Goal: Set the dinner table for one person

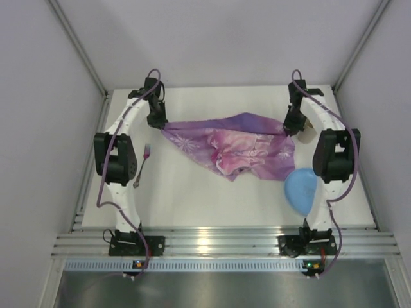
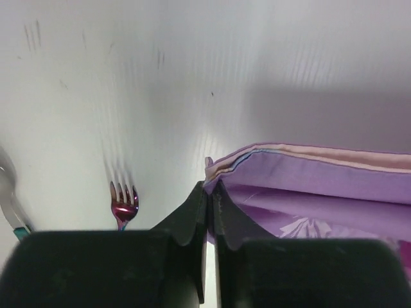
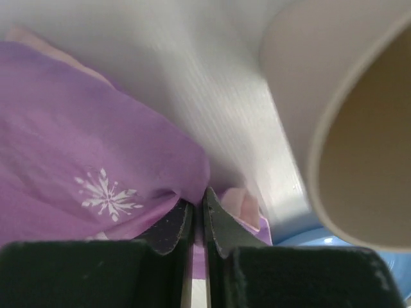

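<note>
Left fingers (image 2: 189, 218) and right fingers (image 3: 168, 228) each clamp a far corner of the placemat (image 1: 231, 144); it stretches crosswise between them, crumpled over the far half of the counter (image 1: 212, 205), equally near both arms.

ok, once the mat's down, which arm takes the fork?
Left. The fork lies on the left arm's side, close to the left gripper. The right gripper sits across the placemat, nearer the blue plate. Both are shut on placemat corners.
</note>
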### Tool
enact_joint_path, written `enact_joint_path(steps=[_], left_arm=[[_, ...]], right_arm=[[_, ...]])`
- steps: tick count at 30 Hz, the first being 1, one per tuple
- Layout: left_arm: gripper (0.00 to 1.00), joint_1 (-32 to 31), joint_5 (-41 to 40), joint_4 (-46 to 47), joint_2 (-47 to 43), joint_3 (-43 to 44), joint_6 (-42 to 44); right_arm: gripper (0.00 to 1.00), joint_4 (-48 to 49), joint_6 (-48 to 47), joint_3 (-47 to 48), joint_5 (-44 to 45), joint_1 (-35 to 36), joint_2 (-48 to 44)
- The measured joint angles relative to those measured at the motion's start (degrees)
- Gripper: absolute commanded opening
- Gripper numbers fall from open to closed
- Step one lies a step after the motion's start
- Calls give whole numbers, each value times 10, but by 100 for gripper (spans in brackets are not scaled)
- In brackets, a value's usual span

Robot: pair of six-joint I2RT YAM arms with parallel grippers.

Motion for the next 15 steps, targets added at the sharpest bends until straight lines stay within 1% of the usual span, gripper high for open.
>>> enact_joint_path(steps=[1, 2, 3, 4, 5, 6, 7, 12, 15], left_arm=[[71, -1, -2, -4, 8, 16, 5], [99, -2, -5, -7, 18, 34, 10], [99, -2, -6, -8, 28, 48, 9], [99, -1, -7, -9, 37, 61, 5], [99, 0, -7, -10, 43, 69, 4], [99, 0, -7, -10, 46, 74, 3], [99, -1, -6, -13, 49, 77, 0], [99, -13, 5, -22, 46, 87, -24], [99, -33, 21, -21, 25, 73, -58]], right_arm=[[24, -2, -4, -7, -7, 3, 4], [43, -4, -7, -13, -12, 5, 9], [69, -5, -11, -16, -17, 8, 16], [76, -6, -19, -18, -29, 13, 25], [88, -6, -26, -18, -36, 17, 30], [91, -6, -30, -18, -42, 19, 34], [95, -6, -36, -18, -46, 23, 37], [97, -26, -46, 29, -55, 34, 47], [98, -30, -45, 70, -56, 39, 44]])
